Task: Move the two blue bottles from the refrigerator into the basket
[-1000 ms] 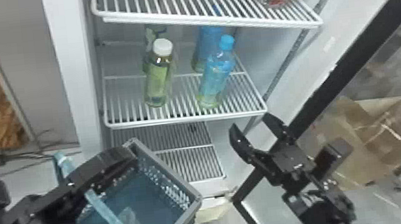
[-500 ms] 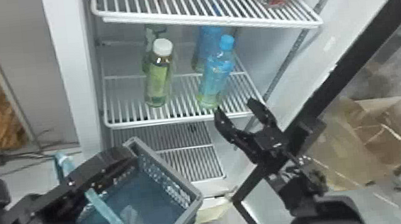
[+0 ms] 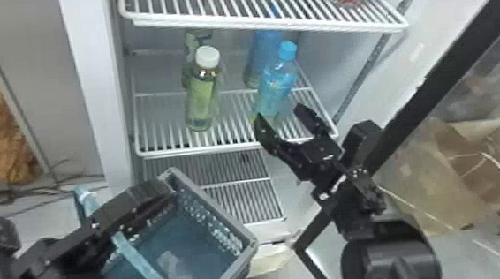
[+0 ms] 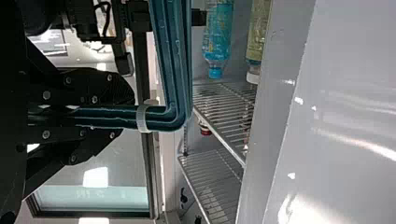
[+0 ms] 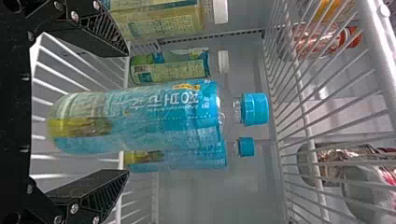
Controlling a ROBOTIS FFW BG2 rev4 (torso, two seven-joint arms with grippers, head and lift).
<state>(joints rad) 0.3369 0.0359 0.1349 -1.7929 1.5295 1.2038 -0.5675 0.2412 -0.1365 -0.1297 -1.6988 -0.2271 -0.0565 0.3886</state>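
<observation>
Left gripper [image 4: 128,116]: clamped on the basket [image 3: 232,276]. Right gripper [image 3: 280,115]: nearer arm to the bottles, jaws apart, at the shelf [image 3: 175,152] front. Front blue bottle [image 3: 275,86]: straight ahead of that opening, upright, long axis crossing the reach; contact cannot be told. Rear blue bottle [image 3: 265,44]: upright, behind it. Judgement: a short forward advance, centred, should precede closing.

Refrigerator [image 3: 94,77] brightly lit; left wrist view: white glare on glossy panel [image 4: 348,116].
</observation>
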